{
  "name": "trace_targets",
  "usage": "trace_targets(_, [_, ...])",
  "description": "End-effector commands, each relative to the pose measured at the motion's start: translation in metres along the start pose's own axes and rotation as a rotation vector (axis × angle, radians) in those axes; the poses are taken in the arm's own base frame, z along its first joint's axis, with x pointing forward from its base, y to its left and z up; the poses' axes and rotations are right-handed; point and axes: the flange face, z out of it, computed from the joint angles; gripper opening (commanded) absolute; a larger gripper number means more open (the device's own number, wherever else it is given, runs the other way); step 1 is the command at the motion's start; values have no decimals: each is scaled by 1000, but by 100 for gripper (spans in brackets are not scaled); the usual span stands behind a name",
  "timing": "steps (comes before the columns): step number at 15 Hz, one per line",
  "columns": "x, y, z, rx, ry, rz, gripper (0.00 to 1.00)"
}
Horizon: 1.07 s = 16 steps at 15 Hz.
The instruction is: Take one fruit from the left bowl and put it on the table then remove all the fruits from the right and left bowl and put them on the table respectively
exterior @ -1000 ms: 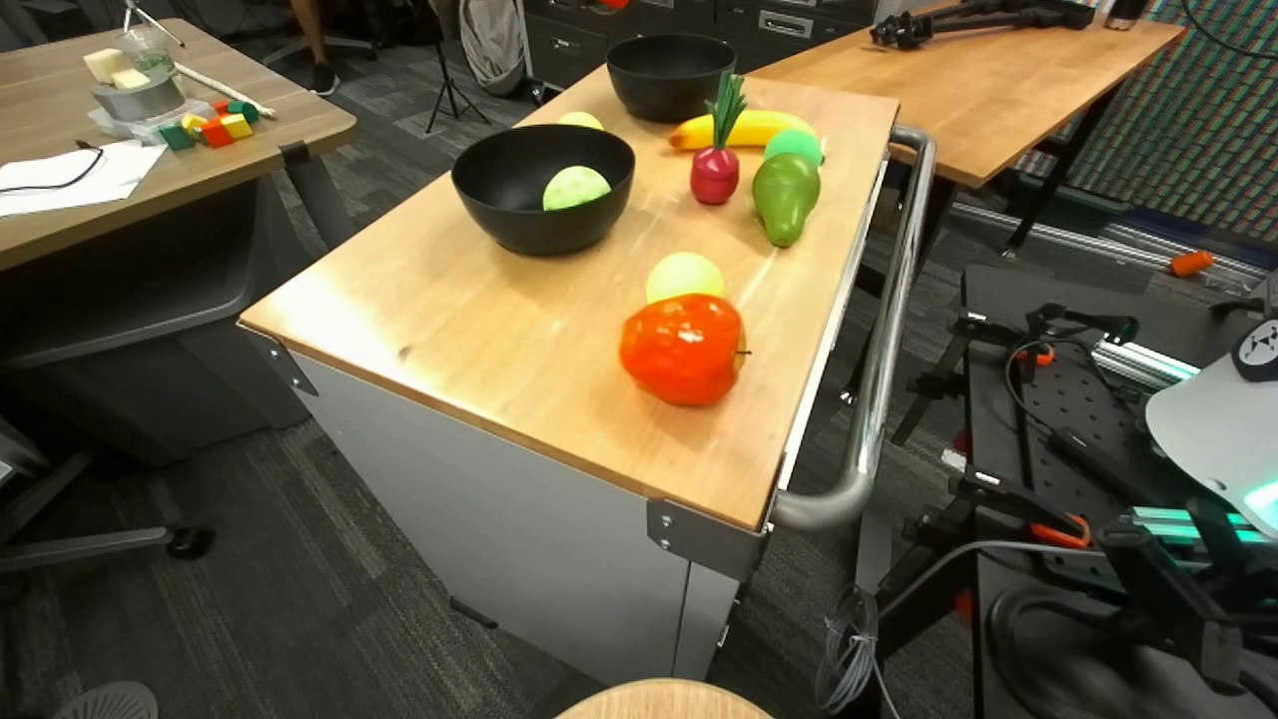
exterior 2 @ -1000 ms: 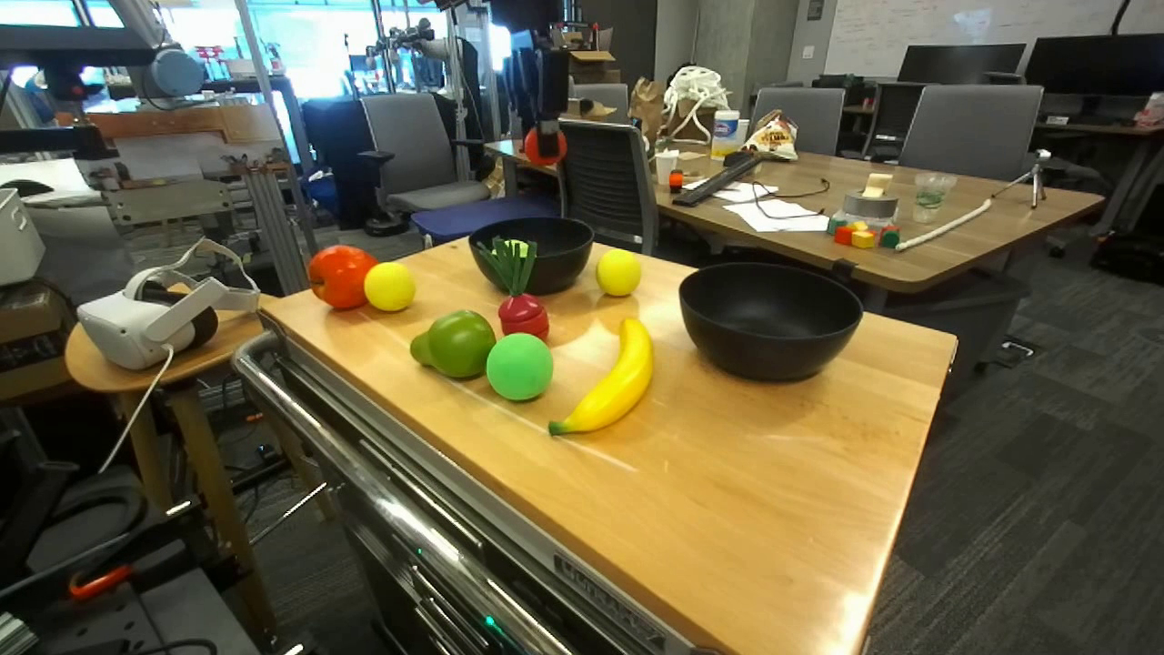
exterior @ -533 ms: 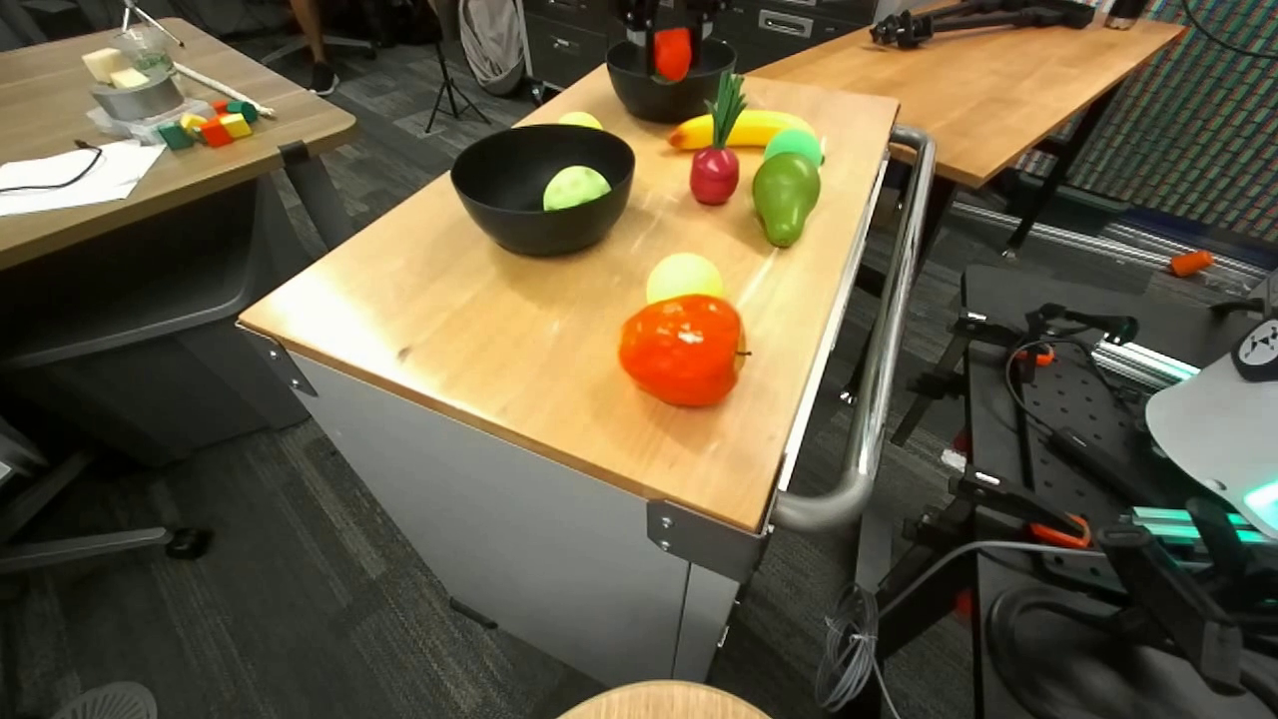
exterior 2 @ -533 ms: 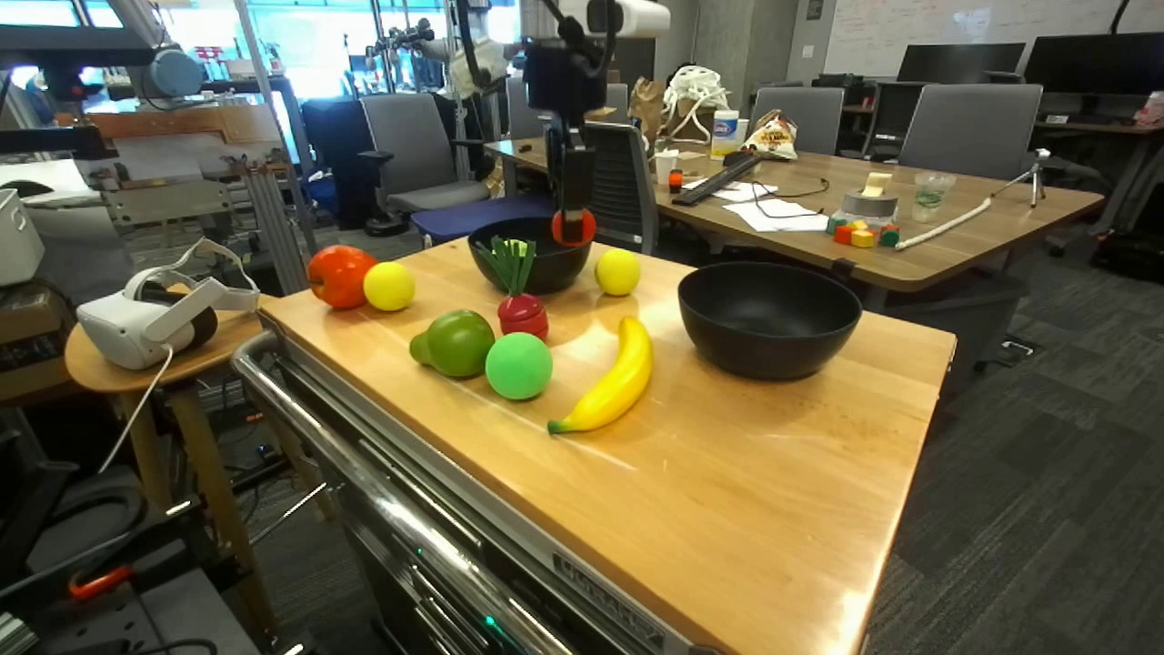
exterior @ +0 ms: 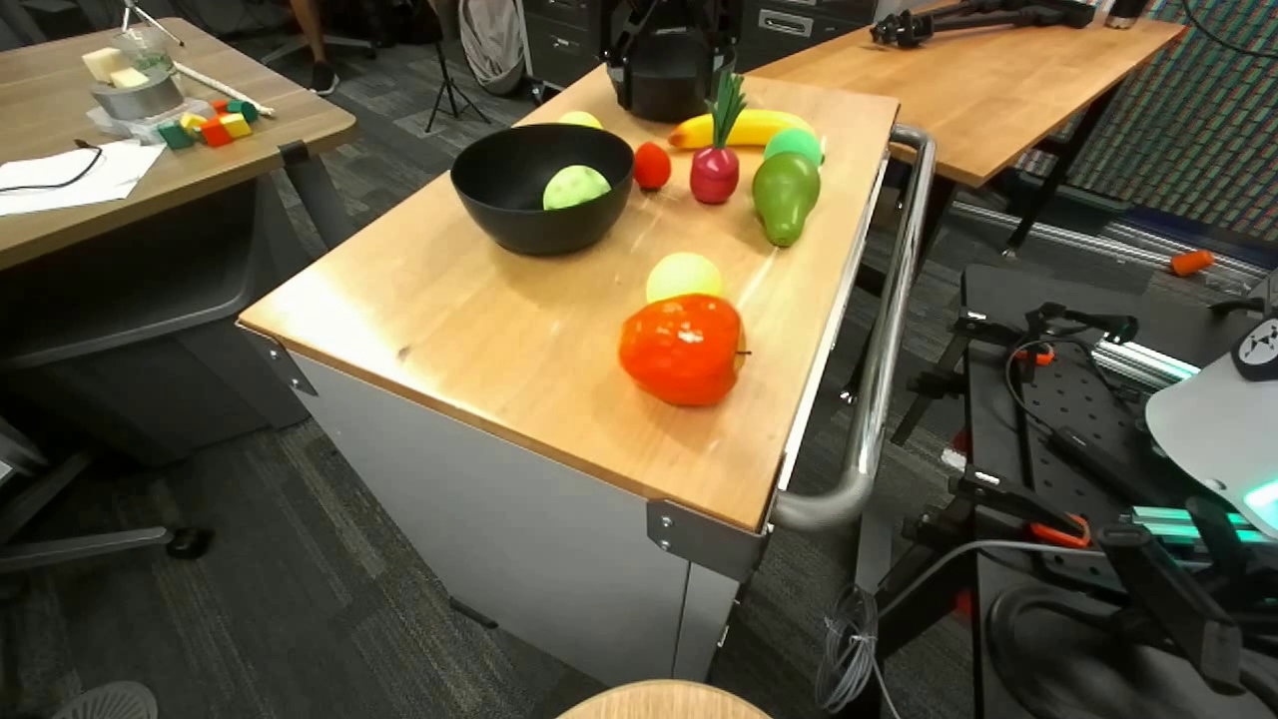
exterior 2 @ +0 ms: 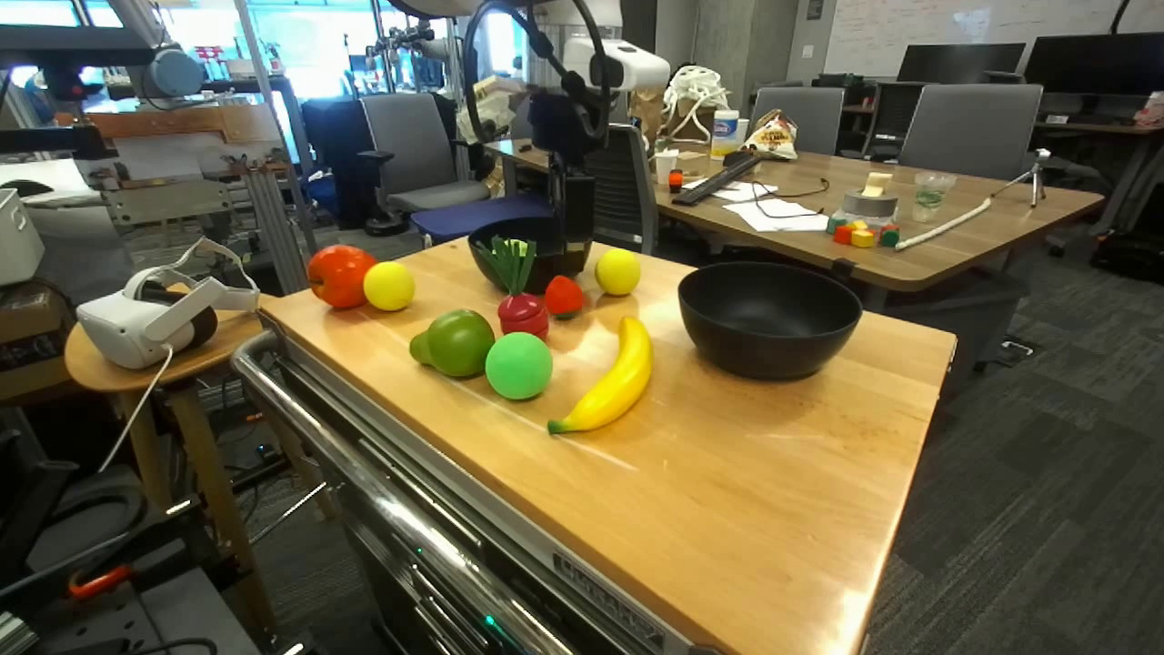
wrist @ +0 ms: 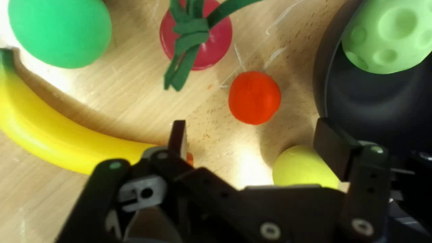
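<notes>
My gripper (wrist: 251, 135) hovers over the table (exterior: 479, 330) with its fingers (wrist: 337, 148) spread wide and nothing gripped. Just ahead of it in the wrist view, a small red fruit (wrist: 254, 98) rests on the wood, beside the left bowl (exterior: 519, 225). That black bowl holds a pale green dimpled fruit (wrist: 391, 37). Inside the right bowl (exterior 2: 770, 332) no fruit shows. A yellow round fruit (wrist: 300, 168) sits under the gripper, partly covered by it. The banana (exterior 2: 609, 391), green ball (exterior 2: 518, 367), green pear-shaped fruit (exterior 2: 459, 344) and radish (exterior 2: 524, 317) lie on the table.
A large red fruit (exterior: 684, 350) and another yellow ball (exterior: 685, 277) stand near the table's end. A metal rail (exterior: 889, 350) runs along one side. The radish's green leaves (wrist: 189, 37) stick up beside the small red fruit.
A second ago my gripper held the small red fruit high up. It has come down past the left bowl, and the fruit now lies free on the table, the fingers parted.
</notes>
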Motion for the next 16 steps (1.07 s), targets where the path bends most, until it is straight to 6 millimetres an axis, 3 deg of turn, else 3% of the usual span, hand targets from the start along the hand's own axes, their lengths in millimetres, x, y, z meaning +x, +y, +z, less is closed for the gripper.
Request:
trace_targets(1, [-11,-19,-40,72,35,-32,100])
trace_targets(4, [-28,-49,-70,112,68,-110,100])
trace_targets(6, [-37,-69,-75,119,93,-166,100])
trace_targets(7, [-31,-56,-64,94,77,-116,100])
trace_targets(9, [-40,-69,-68,101,82,-145,100])
trace_targets(16, [-48,-92,-27,58,41,-219,100])
